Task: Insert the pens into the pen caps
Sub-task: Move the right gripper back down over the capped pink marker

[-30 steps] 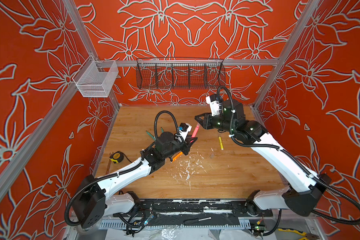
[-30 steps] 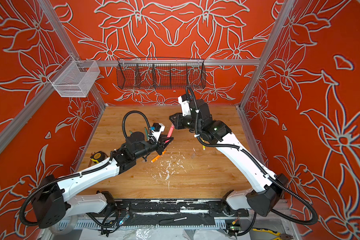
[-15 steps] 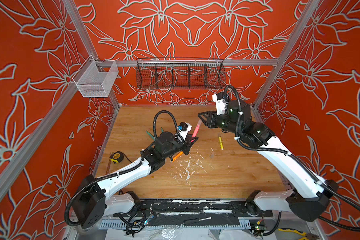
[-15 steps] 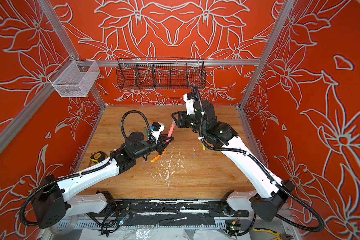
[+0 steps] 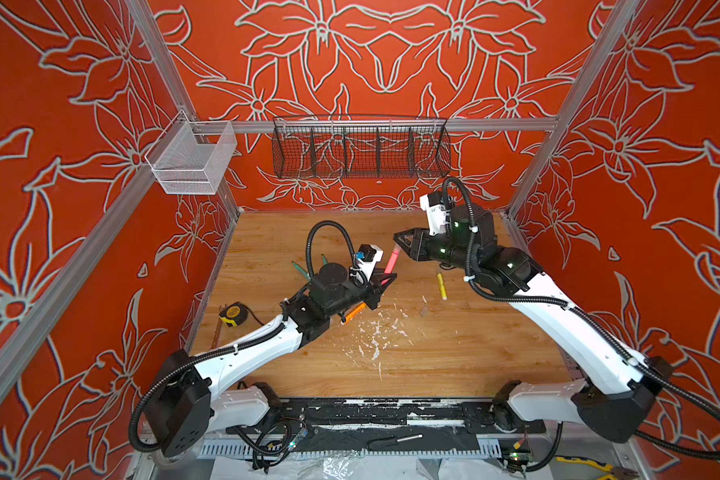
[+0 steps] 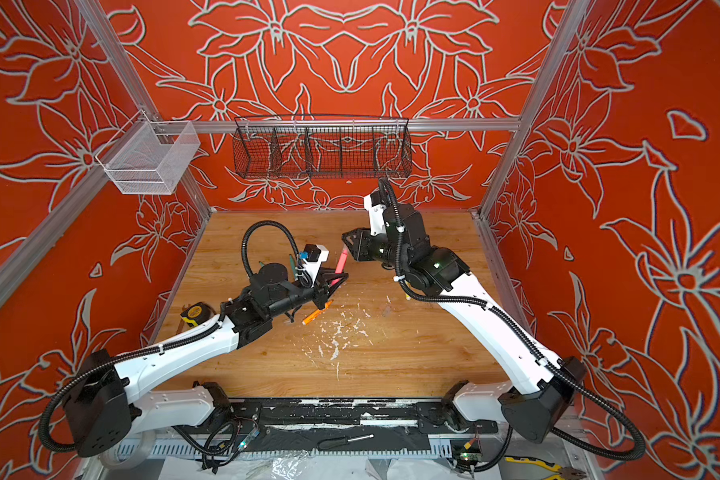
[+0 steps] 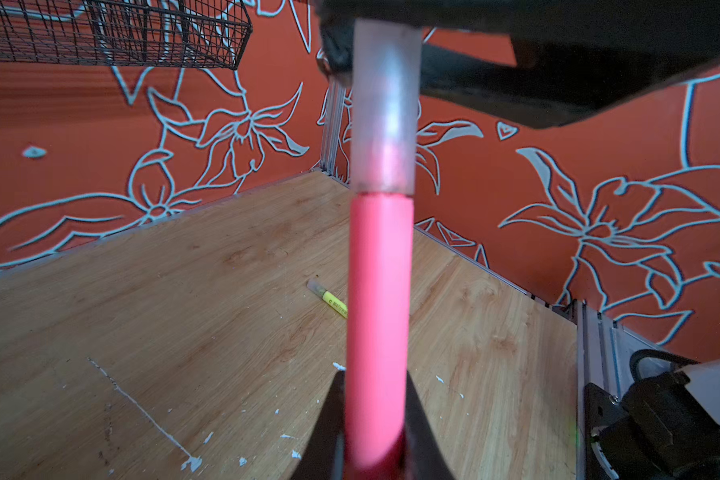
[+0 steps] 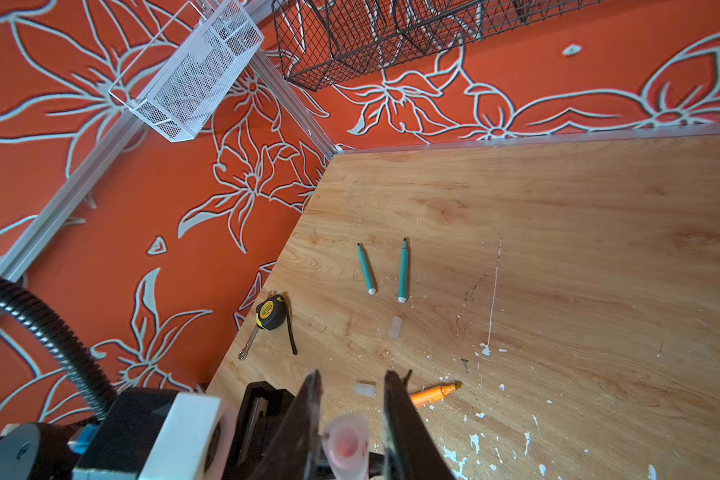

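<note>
The left gripper is clenched on the lower end of the pink pen, with one dark finger on each side of the barrel. The pink pen is held up off the wooden table, leaning a little. Its upper end sits inside a clear cap, and pink shows through the cap's lower part. The right gripper meets the pen from above. Its fingers stand one on each side of the clear cap, very close to it. Whether they are pressing the cap or have let go cannot be told.

In the top left view the yellow pen lies flat on the table to the right of the pink pen, apart from it, with a pale clear piece on one end. The orange pen lies flat in front of the pink pen, toward the table's front edge and close beside the left arm.

To the left of the pink pen, past the left arm, a teal pen and a second teal pen lie side by side, their dark tips bare. A loose cap lies near the second teal pen's white end. Another loose cap lies closer to the pink pen, near the orange pen.

Farther left of the pink pen, at the table's edge, sits a yellow and black tape measure. White paint flecks dot the wood in front of the pink pen. Behind the pink pen, a black wire basket hangs on the back wall.
</note>
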Robot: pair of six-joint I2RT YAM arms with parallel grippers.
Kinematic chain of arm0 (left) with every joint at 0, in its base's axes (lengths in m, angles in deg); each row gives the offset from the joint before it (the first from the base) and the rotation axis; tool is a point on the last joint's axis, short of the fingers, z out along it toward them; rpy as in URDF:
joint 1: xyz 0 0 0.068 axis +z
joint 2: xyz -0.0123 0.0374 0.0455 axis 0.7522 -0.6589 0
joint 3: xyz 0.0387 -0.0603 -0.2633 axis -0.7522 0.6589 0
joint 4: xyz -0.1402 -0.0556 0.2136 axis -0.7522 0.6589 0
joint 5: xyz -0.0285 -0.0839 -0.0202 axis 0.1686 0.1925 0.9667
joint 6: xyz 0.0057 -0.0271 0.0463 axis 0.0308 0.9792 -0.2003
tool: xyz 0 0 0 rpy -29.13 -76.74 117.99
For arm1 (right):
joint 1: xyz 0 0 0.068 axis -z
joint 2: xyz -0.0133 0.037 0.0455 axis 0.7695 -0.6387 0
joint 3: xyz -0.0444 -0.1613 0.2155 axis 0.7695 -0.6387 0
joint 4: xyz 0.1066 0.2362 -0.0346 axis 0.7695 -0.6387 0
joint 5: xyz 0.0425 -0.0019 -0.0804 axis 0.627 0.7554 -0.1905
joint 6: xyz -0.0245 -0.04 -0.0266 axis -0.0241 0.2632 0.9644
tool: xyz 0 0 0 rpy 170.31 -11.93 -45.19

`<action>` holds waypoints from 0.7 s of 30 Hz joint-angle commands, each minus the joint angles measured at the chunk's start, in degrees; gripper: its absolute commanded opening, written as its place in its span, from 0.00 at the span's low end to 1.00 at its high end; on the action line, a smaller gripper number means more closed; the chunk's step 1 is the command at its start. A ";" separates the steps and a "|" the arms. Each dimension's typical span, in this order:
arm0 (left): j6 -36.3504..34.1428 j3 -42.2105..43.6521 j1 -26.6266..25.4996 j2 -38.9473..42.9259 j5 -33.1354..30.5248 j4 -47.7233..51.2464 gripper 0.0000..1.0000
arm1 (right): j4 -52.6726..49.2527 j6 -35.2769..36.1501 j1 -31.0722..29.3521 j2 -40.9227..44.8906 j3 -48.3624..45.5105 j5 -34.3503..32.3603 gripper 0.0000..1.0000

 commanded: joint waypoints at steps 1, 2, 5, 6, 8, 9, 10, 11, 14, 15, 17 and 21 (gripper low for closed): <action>0.29 -1.28 0.15 0.38 0.59 -2.21 0.00 | 0.91 -1.02 0.12 -0.48 -0.92 1.57 0.28; 0.28 -1.37 0.15 0.31 0.55 -2.29 0.00 | 0.67 -0.97 0.12 -0.35 -1.09 1.53 0.28; 0.53 -1.63 0.15 0.00 0.62 -2.45 0.00 | 0.72 -0.92 0.16 0.05 -1.72 1.44 0.24; 0.62 -1.63 0.15 -0.04 0.67 -2.57 0.00 | 0.74 -0.86 0.17 0.10 -1.76 1.56 0.22; 0.91 -1.81 0.15 -0.25 0.66 -2.79 0.00 | 1.14 -0.85 0.17 0.25 -1.99 2.16 0.18; 1.15 -1.89 0.17 -0.31 0.68 -2.81 0.00 | 1.13 -0.84 0.11 0.35 -2.13 2.23 0.15; 1.43 -2.06 0.15 -0.41 0.62 -2.89 0.00 | 1.18 -0.84 0.09 0.48 -2.24 2.32 0.11; 1.99 -2.22 0.15 -0.57 0.63 -3.11 0.00 | 1.23 -0.84 0.10 0.56 -2.22 2.43 0.08; 3.69 -3.40 0.19 -1.39 0.93 -3.40 0.00 | 1.76 -0.49 0.08 0.87 -2.74 3.29 0.00; 4.03 -4.01 0.16 -1.74 1.13 -3.27 0.00 | 1.79 -0.57 0.00 1.07 -3.02 3.16 0.00; 4.22 -5.97 0.17 -2.40 1.48 -1.79 0.00 | 1.86 -0.13 -0.01 1.28 -3.56 3.73 0.00; 4.68 -8.00 0.37 -2.82 -0.29 -2.47 0.00 | 0.85 1.43 -0.19 2.39 -5.17 4.15 0.00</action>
